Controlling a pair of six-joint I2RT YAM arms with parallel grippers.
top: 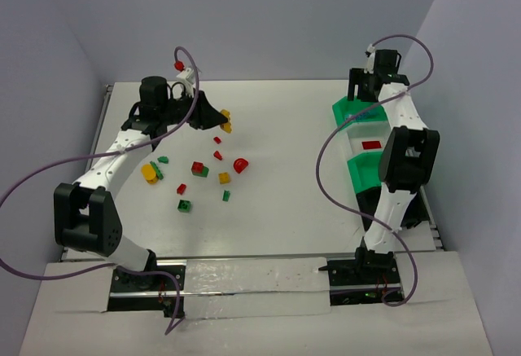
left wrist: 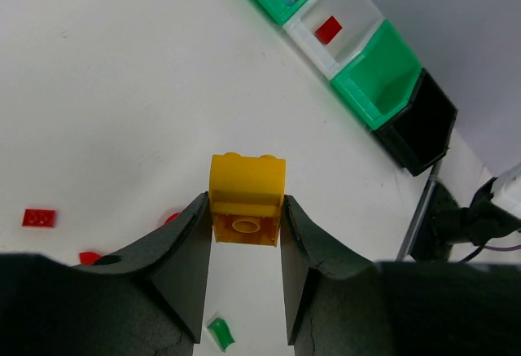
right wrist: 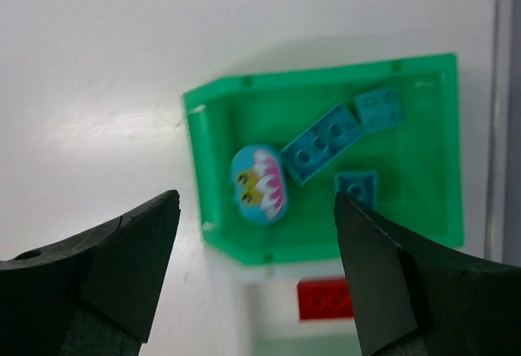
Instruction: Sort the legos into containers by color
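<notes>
- The left gripper (left wrist: 244, 205) is pinching a yellow brick (left wrist: 247, 185) squarely between its two black fingers. The studs point away from the camera and the hollow underside faces the lens.
- From above, that brick sits at the tip of the left arm over the far-left part of the white table (top: 285, 209). It's just beyond the loose bricks (top: 199, 169), a scatter of red, green and yellow.
- The right gripper (right wrist: 256, 205) is spread wide with nothing in it, hanging right over the green bin (right wrist: 407, 71) at the far end of the row.
- The right wrist view best shows what's in that bin: a long blue plate (right wrist: 324, 142), two little square blue ones, and a round blue piece (right wrist: 259, 185) with a toothy face printed on it. From the top camera the arm covers most of that.
- The left wrist view gets the whole row on a diagonal. After that bin come a white bin (left wrist: 354, 2) holding a flat red brick (left wrist: 328, 28), a second green bin (left wrist: 378, 71) and a black bin (left wrist: 419, 124).
- Bricks and bins are glossy hard plastic, and the bins are boxy with thin walls. The fingers are matte black with curved, slightly rough inner faces.
</notes>
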